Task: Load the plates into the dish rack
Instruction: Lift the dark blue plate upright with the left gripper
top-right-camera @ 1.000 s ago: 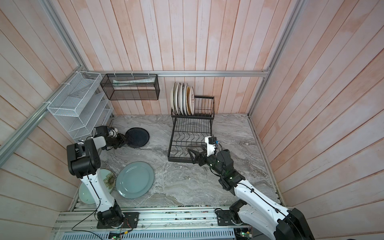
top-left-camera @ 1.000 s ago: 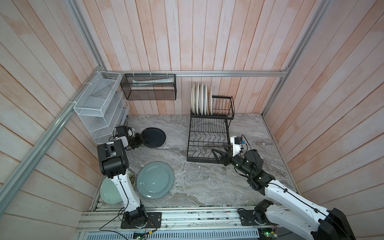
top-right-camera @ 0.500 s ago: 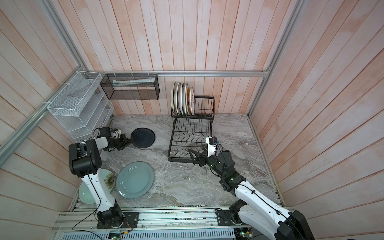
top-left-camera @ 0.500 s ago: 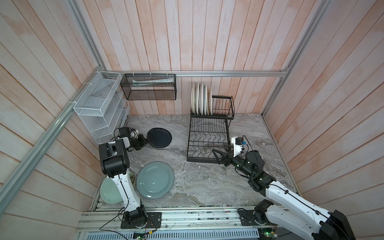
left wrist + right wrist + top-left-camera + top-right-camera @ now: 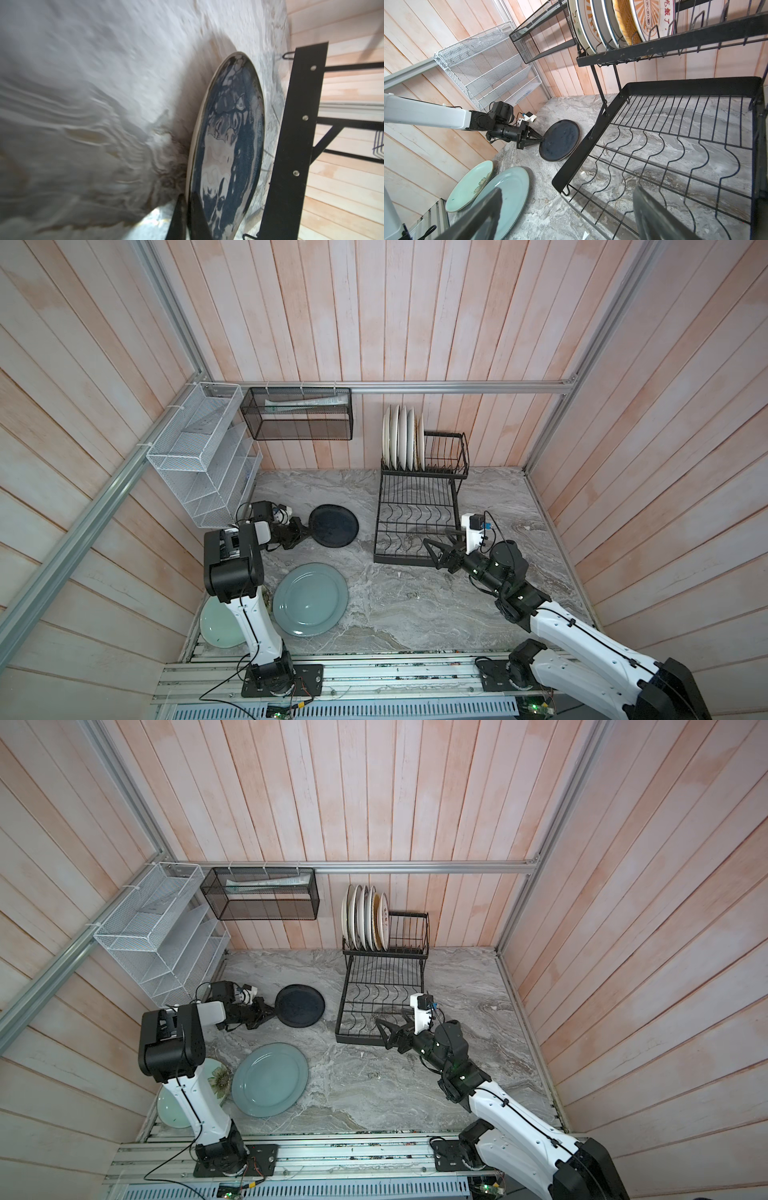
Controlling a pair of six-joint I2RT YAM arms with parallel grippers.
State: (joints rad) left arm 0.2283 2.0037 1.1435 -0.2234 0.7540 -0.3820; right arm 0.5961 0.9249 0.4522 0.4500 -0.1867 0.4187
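Note:
A black plate (image 5: 333,526) (image 5: 300,1006) lies low on the marble floor just left of the dish rack (image 5: 376,531) (image 5: 340,1006). My left gripper (image 5: 308,529) (image 5: 274,1011) is shut on the plate's left rim. In the left wrist view the two fingers pinch the black plate (image 5: 226,145) at its edge, at the left gripper (image 5: 188,195). My right gripper (image 5: 436,536) (image 5: 568,190) is open and empty over the rack's front edge. Several plates (image 5: 401,437) (image 5: 612,20) stand in the upper tier. A grey-blue plate (image 5: 311,599) and a pale green plate (image 5: 218,624) lie at front left.
A white mesh organizer (image 5: 203,456) hangs on the left wall. A black mesh basket (image 5: 297,414) hangs on the back wall. The left arm's base column (image 5: 249,614) stands on the front rail, in front of the two front plates. Wooden walls close in three sides.
The left gripper has shut on the black plate's rim. It has carried the plate to the right, closer to the rack. The right arm has stayed put.

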